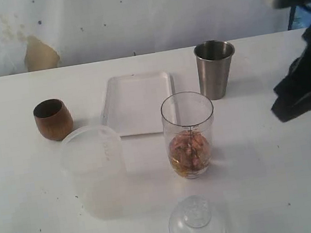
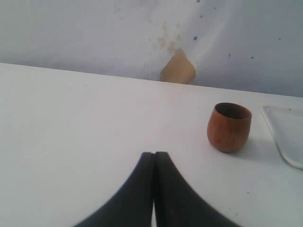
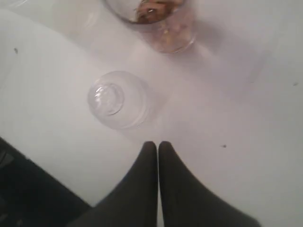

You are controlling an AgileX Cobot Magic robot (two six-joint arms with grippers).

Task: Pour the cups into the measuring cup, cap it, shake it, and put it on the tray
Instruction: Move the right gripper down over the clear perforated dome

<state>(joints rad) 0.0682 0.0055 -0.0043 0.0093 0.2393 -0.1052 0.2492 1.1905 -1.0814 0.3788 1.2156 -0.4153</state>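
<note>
The clear measuring cup [image 1: 190, 134] stands upright mid-table with brownish pieces in its bottom; its base also shows in the right wrist view [image 3: 163, 28]. The white tray [image 1: 137, 103] lies just behind it. The brown wooden cup [image 1: 53, 119] stands upright at the left, the steel tumbler [image 1: 215, 68] upright at the back right. A clear domed cap [image 1: 196, 222] lies in front of the measuring cup. My right gripper [image 3: 157, 144] is shut and empty, moving high over the table's right side. My left gripper [image 2: 155, 154] is shut and empty, short of the wooden cup [image 2: 228, 127].
A frosted plastic tub [image 1: 93, 161] stands at the front left, between the wooden cup and the measuring cup. The black right arm [image 1: 308, 79] hangs over the table's right side. The table's near edge [image 3: 28, 170] lies close to the cap.
</note>
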